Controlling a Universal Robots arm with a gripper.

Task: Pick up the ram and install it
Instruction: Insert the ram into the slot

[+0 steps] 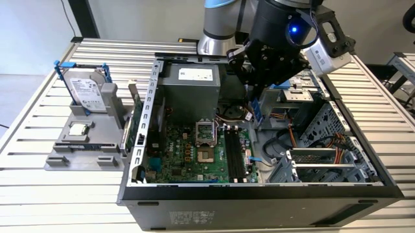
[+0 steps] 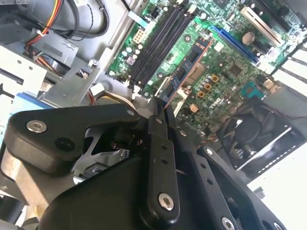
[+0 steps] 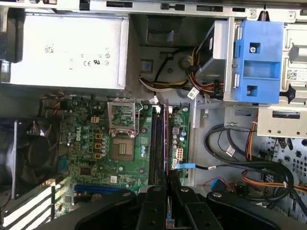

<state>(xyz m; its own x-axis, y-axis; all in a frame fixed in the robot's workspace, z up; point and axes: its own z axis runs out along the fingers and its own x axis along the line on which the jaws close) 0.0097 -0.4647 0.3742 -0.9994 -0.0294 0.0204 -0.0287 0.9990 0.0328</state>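
Note:
My gripper (image 1: 254, 92) hangs over the open computer case, shut on the ram (image 1: 257, 110). The ram is a narrow board with black chips, held on edge and pointing down toward the motherboard. In the second wrist view the ram (image 2: 184, 76) sticks out from between the black fingers (image 2: 159, 125), with its far end above the board beside the black memory slots (image 2: 158, 43). In the first wrist view the ram (image 3: 166, 143) shows edge-on as a thin line running along the memory slots (image 3: 154, 143). It sits above the slots, apart from them.
The case (image 1: 259, 194) lies open on a slatted table. Inside are the power supply (image 1: 191, 82), an open processor socket (image 1: 206, 141), a fan (image 3: 29, 158), a blue drive bracket (image 3: 254, 57) and loose cables (image 3: 240, 158). A hard drive (image 1: 86, 90) and a small processor chip (image 1: 77, 129) rest on a grey fixture (image 1: 77, 158).

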